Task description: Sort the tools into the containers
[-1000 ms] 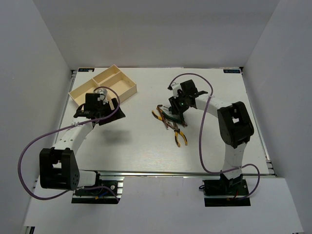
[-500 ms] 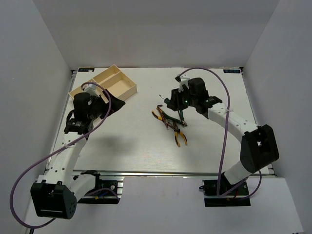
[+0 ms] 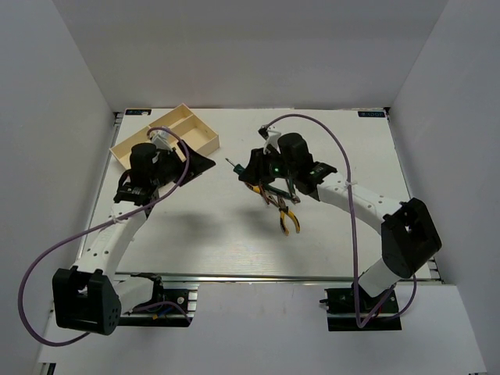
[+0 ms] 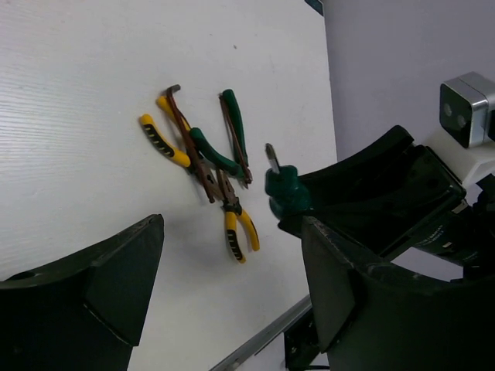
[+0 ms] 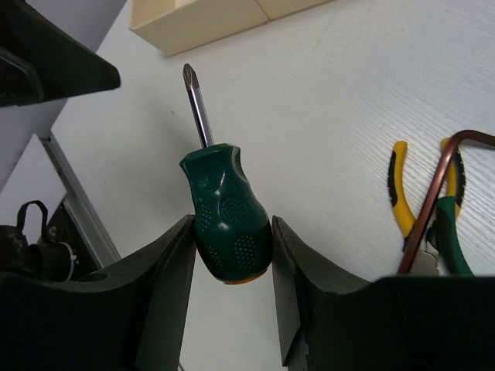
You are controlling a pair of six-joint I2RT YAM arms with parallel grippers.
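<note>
- The right arm (image 3: 367, 205) is swinging leftward from above the tool pile, having carried the screwdriver (image 5: 224, 212) off it over the past second. The left arm (image 3: 117, 226) is turning its wrist toward the middle of the worktop (image 3: 234, 242).
- The right fingers (image 5: 158, 297) are clamping the screwdriver by the butt of its stubby green handle. Its Phillips tip is pointing toward the far-left corner, where the tray (image 3: 205, 139) is sitting.
- The screwdriver is hanging clear of the worktop, between the pile and the tray.
- The left fingers (image 4: 93, 286) are standing wide apart and holding nothing. They are hovering just beside the tray's near side and facing the raised tool.
- The yellow-handled pliers (image 4: 158, 139) and the green-handled pliers (image 4: 236, 127) are lying crossed and touching near the worktop's centre. A second yellow-handled pair is lying at the pile's near end.
- Handling, as a judgement: the screwdriver is looking light and rigid, and its dimpled handle is offering a sure hold, whereas the thin bare shaft would likely slip.
- The pliers are likely heavier and hinged. They are overlapping, so taking one by its cushioned handle, near the pivot, may drag its neighbour.
- The right arm is reaching long and high across the worktop, with its elbow out toward the right edge. The left forearm is rising from the near-left corner.
</note>
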